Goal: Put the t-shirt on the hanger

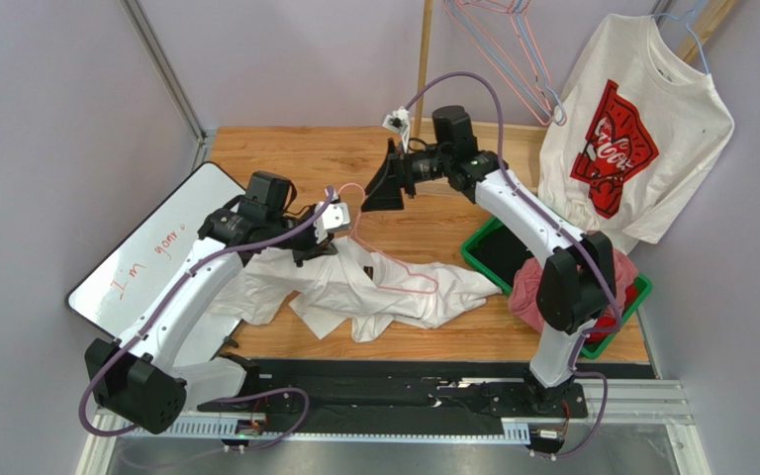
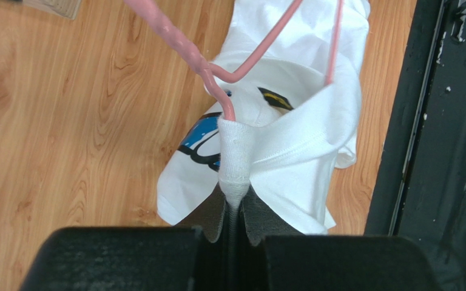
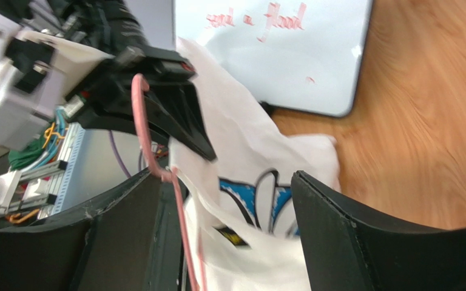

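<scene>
My left gripper (image 2: 235, 209) is clamped on the ribbed neckband of the white t-shirt (image 2: 296, 151), jaws pressed together with the fabric pinched between them. The pink hanger (image 2: 181, 42) comes down from the top, and one of its wires enters the neck opening just above my pinch. Inside the opening I see the dark neck label (image 2: 276, 99) and a blue print (image 2: 199, 136). Beyond the shirt is the wooden table (image 2: 65, 121), with a black rail (image 2: 442, 151) on the right

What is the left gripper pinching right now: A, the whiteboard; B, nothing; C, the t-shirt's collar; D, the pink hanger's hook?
C: the left wrist view shows the left gripper shut on the ribbed collar of the t-shirt, with the hanger wire pinched inside the fabric.
</scene>
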You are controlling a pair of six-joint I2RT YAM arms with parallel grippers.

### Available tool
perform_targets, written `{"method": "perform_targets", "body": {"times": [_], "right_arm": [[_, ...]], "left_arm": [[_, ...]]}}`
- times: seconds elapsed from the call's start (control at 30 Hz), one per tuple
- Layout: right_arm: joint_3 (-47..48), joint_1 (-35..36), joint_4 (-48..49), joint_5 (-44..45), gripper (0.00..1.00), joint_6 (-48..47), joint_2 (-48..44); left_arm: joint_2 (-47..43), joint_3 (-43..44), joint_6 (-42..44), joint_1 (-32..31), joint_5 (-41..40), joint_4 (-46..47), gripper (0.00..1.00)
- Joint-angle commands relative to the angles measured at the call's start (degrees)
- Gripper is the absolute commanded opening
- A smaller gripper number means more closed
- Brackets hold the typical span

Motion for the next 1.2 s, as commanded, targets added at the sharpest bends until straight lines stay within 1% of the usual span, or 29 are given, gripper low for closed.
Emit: {"method": "perform_targets", "body": {"times": [0.0, 0.07, 0.1, 0.2, 0.3, 0.43, 0.57, 0.8, 0.9, 0.97, 1.0, 1.03, 1.1, 1.13, 1.17], "right_arm": [[2.2, -3.7, -19.9, 11.4, 0.79, -11.0, -2.0], [2.1, -3.7, -25.6, 14.5, 0.78, -16.0, -1.1], [1.9, -3.5, -29.0, 18.0, 0.78, -18.5, 0.1], [1.9, -3.4, -33.8, 21.7, 0.76, -20.8, 4.0], [3.7, -3.0, -36.6, 21.9, 0.75, -19.8, 7.1], [5.7, -1.2, -37.1, 21.9, 0.75, -18.0, 11.1], [7.5, 1.5, -38.5, 23.1, 0.76, -18.6, 12.9], [8.4, 3.9, -39.8, 24.3, 0.77, -19.6, 14.4], [8.6, 5.5, -40.5, 26.4, 0.75, -20.5, 15.4], [8.1, 6.0, -41.2, 27.6, 0.62, -21.0, 15.8], [8.1, 5.9, -41.8, 28.9, 0.54, -21.4, 15.9], [7.8, 5.9, -42.3, 29.4, 0.36, -22.1, 15.9], [6.6, 4.7, -43.1, 30.2, 0.20, -22.6, 15.3], [5.9, 3.3, -43.1, 30.4, 0.02, -22.7, 14.2], [4.7, 2.5, -43.3, 30.6, 0.00, -22.7, 13.7]], "left_arm": [[-2.8, -0.1, 7.0, -1.5, 2.9, -0.5, 0.00], [-3.3, -0.1, 7.8, -2.1, 2.9, -0.5, 0.00], [-3.4, -0.1, 8.2, -2.3, 3.0, -0.7, 0.00], [-3.6, -0.1, 8.5, -2.5, 3.1, -0.8, 0.00], [-4.0, -0.2, 9.4, -2.8, 3.2, -0.7, 0.00], [-4.1, -0.1, 9.8, -3.3, 3.0, -0.8, 0.00], [-4.2, 0.1, 9.4, -3.5, 2.7, -0.9, 0.00], [-4.2, -0.1, 8.7, -3.8, 2.3, -0.9, 0.00], [-4.2, 0.2, 7.7, -3.9, 1.7, -0.7, 0.00], [-4.2, 0.2, 6.4, -3.9, 1.0, -0.5, 0.00], [-4.5, 0.3, 5.9, -3.9, 0.5, -0.4, 0.00], [-4.9, -0.1, 4.5, -3.8, 0.2, -0.1, 0.00], [-5.6, -0.7, 2.9, -3.8, -1.3, 0.8, 0.00], [-6.4, -1.5, 1.7, -3.3, -1.5, 1.5, 0.00], [-7.0, -2.0, -0.3, -2.9, -1.4, 2.6, 0.00]]}}
